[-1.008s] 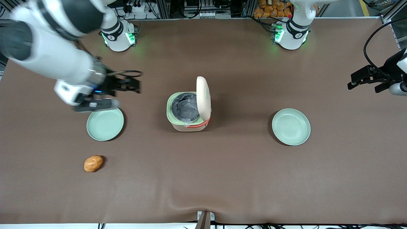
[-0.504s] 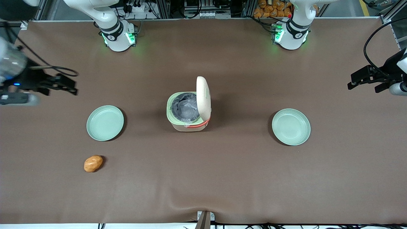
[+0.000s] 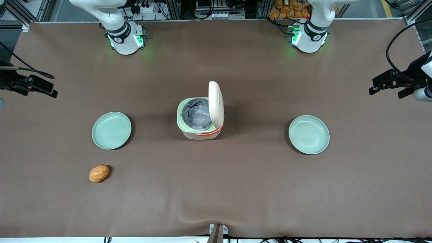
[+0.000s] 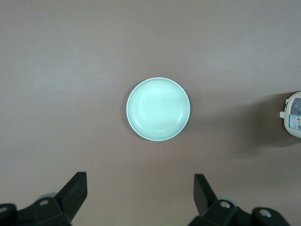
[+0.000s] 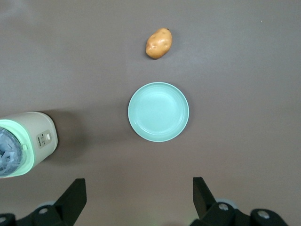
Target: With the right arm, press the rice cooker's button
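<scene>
The rice cooker stands mid-table, its cream lid raised upright and a grey lined pot showing inside. I cannot make out the button on the raised lid. The right arm has drawn off to its own end of the table. There only its black wrist mount shows in the front view. My gripper hangs high above the table, open, with nothing between its fingers. It is well apart from the rice cooker, with a pale green plate below it.
Two pale green plates lie either side of the cooker. A potato rests nearer the front camera than the plate at the working arm's end. Both arm bases stand at the table's back edge.
The right arm has swung away from above the plate to its own end of the table, mostly leaving the front view. The cooker's lid stays raised.
</scene>
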Robot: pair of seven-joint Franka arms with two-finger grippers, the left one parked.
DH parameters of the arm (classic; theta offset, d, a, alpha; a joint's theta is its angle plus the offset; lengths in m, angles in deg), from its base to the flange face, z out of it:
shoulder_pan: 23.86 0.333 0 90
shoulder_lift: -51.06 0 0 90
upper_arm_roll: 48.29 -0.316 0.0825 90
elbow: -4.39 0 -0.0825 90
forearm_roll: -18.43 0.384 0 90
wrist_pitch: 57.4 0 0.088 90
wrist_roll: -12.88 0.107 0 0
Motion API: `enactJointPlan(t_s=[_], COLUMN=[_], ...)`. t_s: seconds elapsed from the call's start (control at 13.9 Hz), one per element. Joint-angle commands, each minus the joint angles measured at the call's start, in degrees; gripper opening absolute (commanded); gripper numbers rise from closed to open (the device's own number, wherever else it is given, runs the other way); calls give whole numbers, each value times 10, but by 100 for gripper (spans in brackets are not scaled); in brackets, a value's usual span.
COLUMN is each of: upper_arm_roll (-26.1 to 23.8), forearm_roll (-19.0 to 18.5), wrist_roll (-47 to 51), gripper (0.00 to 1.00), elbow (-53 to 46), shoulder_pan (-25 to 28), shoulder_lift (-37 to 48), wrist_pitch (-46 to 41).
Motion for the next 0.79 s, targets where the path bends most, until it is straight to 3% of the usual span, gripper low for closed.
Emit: enactJointPlan(t_s=[0.0, 0.72], upper_arm_roll=[-17, -17], forearm_roll=[-6, -14], wrist_roll=[1, 6], gripper=[100, 100], elbow=[21, 18], shoulder_pan=[-18, -14], shoulder_lift=[22, 29], wrist_pitch=[-10, -30])
